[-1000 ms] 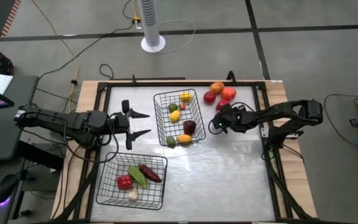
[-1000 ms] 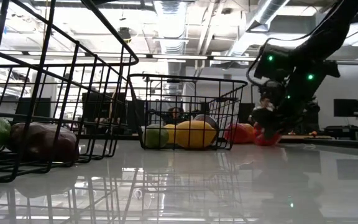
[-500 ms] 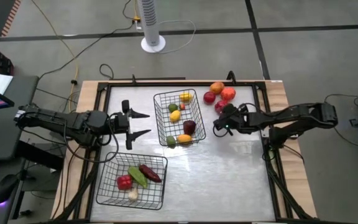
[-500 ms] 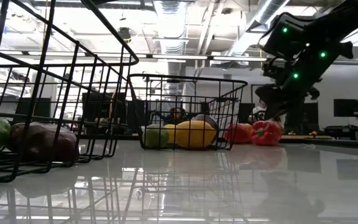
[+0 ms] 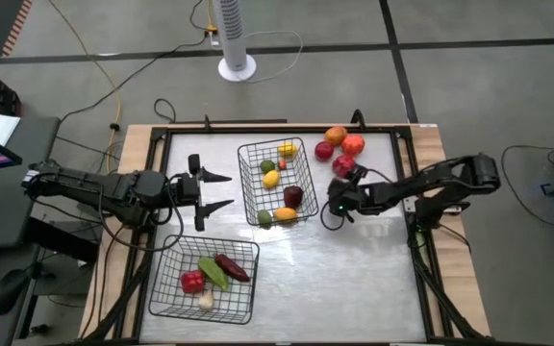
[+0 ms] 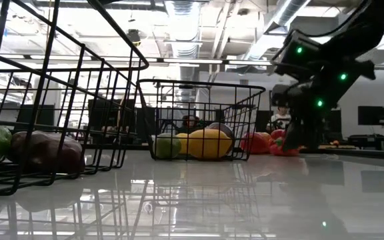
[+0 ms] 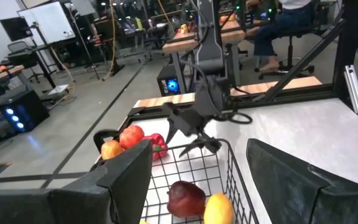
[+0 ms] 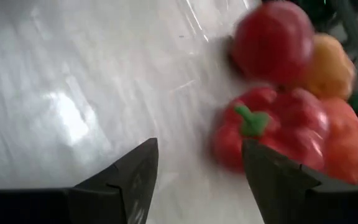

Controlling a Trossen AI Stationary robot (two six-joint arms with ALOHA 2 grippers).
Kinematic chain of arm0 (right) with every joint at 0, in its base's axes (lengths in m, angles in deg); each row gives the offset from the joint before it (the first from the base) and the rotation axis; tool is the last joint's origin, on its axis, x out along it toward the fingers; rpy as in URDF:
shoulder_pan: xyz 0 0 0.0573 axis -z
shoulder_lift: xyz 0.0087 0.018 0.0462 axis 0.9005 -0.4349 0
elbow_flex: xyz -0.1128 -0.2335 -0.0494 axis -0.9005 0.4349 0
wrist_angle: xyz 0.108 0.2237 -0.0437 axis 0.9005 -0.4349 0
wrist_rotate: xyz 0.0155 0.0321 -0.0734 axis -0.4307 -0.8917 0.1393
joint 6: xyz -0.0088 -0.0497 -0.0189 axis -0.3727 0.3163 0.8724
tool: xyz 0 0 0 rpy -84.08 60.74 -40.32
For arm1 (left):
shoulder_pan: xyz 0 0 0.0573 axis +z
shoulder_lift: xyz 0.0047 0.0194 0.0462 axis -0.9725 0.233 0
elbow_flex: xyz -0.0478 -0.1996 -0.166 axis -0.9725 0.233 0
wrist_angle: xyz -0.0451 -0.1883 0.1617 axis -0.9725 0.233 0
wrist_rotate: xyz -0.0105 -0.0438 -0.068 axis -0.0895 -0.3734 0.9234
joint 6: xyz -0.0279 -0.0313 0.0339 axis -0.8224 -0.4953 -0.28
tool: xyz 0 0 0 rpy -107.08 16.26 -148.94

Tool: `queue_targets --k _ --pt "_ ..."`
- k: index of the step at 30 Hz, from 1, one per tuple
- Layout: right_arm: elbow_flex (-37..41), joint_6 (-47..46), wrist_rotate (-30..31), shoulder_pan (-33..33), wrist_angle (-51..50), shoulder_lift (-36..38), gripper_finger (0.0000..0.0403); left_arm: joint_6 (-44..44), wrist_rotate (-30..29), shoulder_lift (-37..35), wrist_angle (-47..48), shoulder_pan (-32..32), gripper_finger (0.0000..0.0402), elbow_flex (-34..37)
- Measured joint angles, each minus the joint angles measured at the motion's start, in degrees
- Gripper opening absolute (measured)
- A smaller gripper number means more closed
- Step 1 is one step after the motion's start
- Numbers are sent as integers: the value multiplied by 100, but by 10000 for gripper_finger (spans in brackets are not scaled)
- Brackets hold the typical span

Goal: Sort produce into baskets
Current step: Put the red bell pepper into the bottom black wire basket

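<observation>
Hiding part of your red bell pepper [image 5: 342, 165] overhead, the right gripper [image 5: 337, 205] now hangs open and empty beside it, about as high as before; left gripper [image 5: 216, 192] waits wide beside the black wire-mesh basket [image 5: 245, 188].

Bench [image 5: 354, 269]: pale glossy top, dark frame around it.
Far basket [image 5: 245, 183]: centre of bench; holds yellow, green, orange and dark maroon produce.
Near basket [image 5: 166, 303]: near left corner; holds a red piece, a green piece, a dark maroon piece and a white piece.
Loose produce [image 5: 339, 144]: red and orange cluster at far right of bench.
Left gripper [image 5: 214, 191]: open, empty, just left of far basket.
Right gripper [image 5: 336, 206]: low over bench, right of far basket, just beside loose produce; holds nothing visible.
</observation>
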Motion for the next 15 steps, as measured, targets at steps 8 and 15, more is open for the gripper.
queue_targets --k 8,15 --pt "-13 957 920 -182 668 -648 239 100 -148 -1 8 0 249 0" --pt "-4 1601 1082 -99 1167 -699 219 159 -150 -1 9 0 249 0"
